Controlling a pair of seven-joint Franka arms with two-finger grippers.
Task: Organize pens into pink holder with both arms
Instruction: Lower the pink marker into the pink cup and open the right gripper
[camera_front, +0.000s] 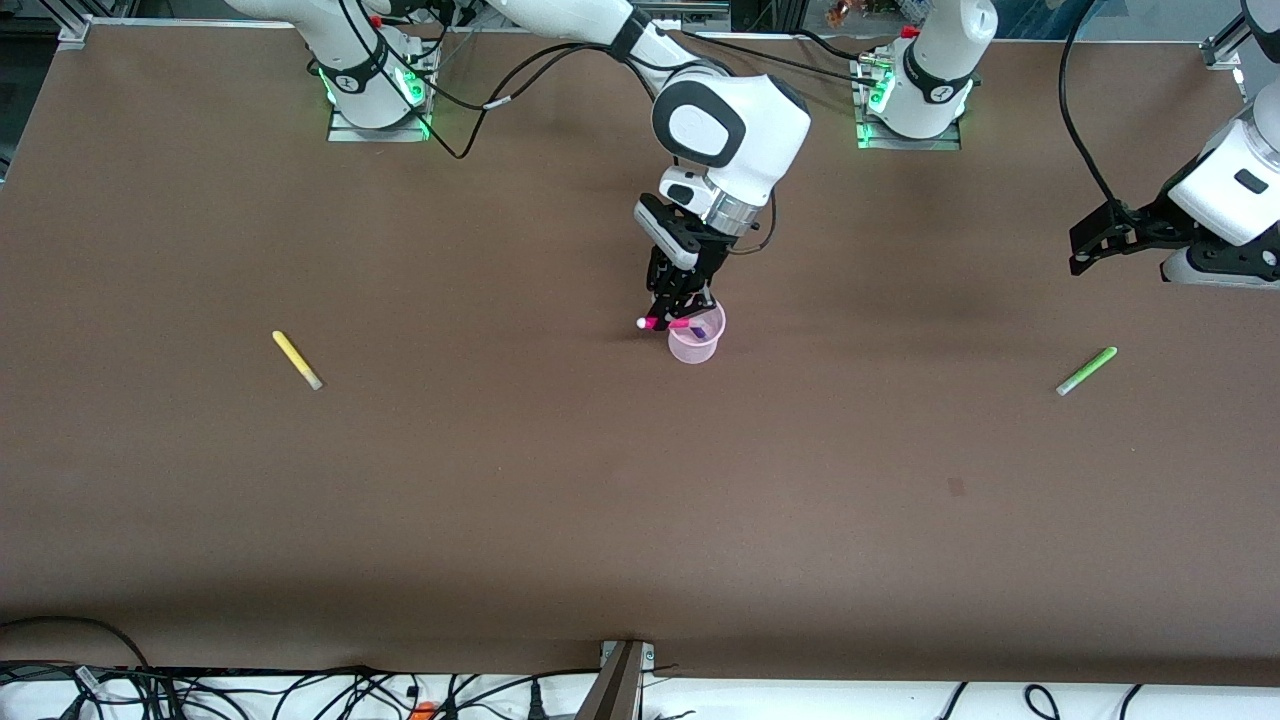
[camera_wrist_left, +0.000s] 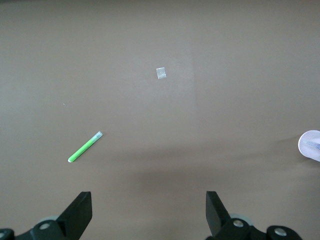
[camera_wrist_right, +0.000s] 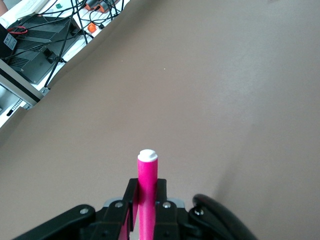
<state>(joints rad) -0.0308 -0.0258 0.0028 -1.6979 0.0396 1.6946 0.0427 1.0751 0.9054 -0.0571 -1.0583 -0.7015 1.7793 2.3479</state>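
The pink holder (camera_front: 694, 340) stands mid-table with the dark purple-blue pen (camera_front: 700, 331) inside it. My right gripper (camera_front: 676, 316) is shut on the magenta-pink pen (camera_front: 662, 323), held nearly level just above the holder's rim; in the right wrist view the pen (camera_wrist_right: 147, 190) is clamped between the fingers. The yellow pen (camera_front: 297, 360) lies toward the right arm's end of the table. The light green pen (camera_front: 1087, 370) lies toward the left arm's end and shows in the left wrist view (camera_wrist_left: 84, 147). My left gripper (camera_front: 1085, 250) is open, up over bare table, farther from the front camera than the green pen.
A small pale scrap (camera_wrist_left: 161, 73) lies on the table in the left wrist view. The holder's rim (camera_wrist_left: 311, 145) shows at that view's edge. Cables and boxes (camera_wrist_right: 35, 45) sit past the table's edge near the front camera.
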